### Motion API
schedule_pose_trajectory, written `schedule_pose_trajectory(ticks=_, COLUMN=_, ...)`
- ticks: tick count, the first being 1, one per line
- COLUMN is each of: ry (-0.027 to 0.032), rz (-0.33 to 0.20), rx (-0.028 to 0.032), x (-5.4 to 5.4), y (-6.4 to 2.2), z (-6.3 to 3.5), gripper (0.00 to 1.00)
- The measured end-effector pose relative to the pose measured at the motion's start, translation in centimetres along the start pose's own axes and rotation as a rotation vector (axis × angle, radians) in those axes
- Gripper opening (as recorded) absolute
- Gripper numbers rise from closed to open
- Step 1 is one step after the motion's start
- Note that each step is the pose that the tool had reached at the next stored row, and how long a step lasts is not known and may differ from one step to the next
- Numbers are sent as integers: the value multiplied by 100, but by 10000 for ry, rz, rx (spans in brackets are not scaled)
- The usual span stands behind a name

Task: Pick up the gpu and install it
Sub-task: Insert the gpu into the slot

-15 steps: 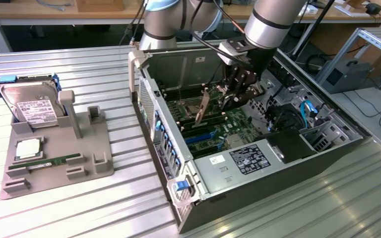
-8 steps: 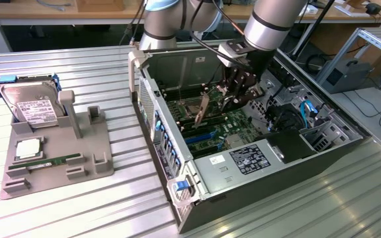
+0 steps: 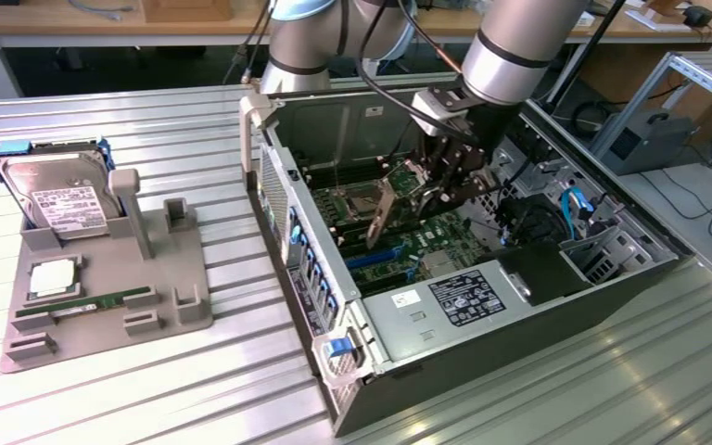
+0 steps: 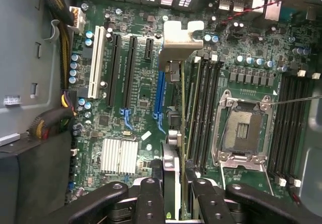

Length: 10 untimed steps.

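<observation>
While the tool [image 4: 176,196] hangs inside the open computer case [image 3: 277,199], its fingers [image 4: 150,199] are clenched partway on the gpu [image 3: 382,215], one on each face. The card stands edge-on over the green board [image 4: 141,90], just beside a blue slot [image 4: 159,90], its silver bracket [image 4: 181,38] toward the case's vented wall. Whether its lower edge touches the board I cannot tell. On the bench [image 3: 183,389], toward the exterior view's left, a grey tray [image 3: 183,297] holds a hard drive [image 3: 59,199] propped upright and a green memory stick [image 3: 90,303] lying flat.
</observation>
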<state>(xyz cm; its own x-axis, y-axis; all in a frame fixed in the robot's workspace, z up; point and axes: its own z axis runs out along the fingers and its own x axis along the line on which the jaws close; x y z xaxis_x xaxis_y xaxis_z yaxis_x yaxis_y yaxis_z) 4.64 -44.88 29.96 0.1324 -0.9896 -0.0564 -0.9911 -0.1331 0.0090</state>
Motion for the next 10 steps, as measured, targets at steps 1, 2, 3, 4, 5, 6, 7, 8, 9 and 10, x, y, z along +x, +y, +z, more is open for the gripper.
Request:
schedule_pose_trajectory(ticks=1, ry=1, rz=0, rx=0, x=26, y=4, z=0, gripper=27)
schedule_pose_trajectory(ticks=2, ry=1, rz=-1, rx=0, x=43, y=6, z=1, gripper=27)
schedule_pose_trajectory(ticks=3, ry=0, rz=0, rx=0, x=54, y=8, z=2, gripper=27)
schedule_pose_trajectory(ticks=4, ry=0, rz=0, rx=0, x=66, y=10, z=2, gripper=27)
schedule_pose_trajectory(ticks=5, ry=1, rz=0, rx=0, x=81, y=11, z=2, gripper=27)
schedule_pose_trajectory(ticks=6, ry=1, rz=0, rx=0, x=101, y=14, z=2, gripper=27)
schedule_pose_trajectory(ticks=7, ry=1, rz=0, rx=0, x=114, y=16, z=3, gripper=27)
schedule_pose_trajectory(ticks=8, ry=1, rz=0, rx=0, x=123, y=17, z=3, gripper=27)
schedule_pose_trajectory(ticks=9, ry=1, rz=0, rx=-1, x=134, y=19, z=3, gripper=27)
schedule_pose_trajectory(ticks=10, ry=1, rz=0, rx=0, x=153, y=23, z=3, gripper=27)
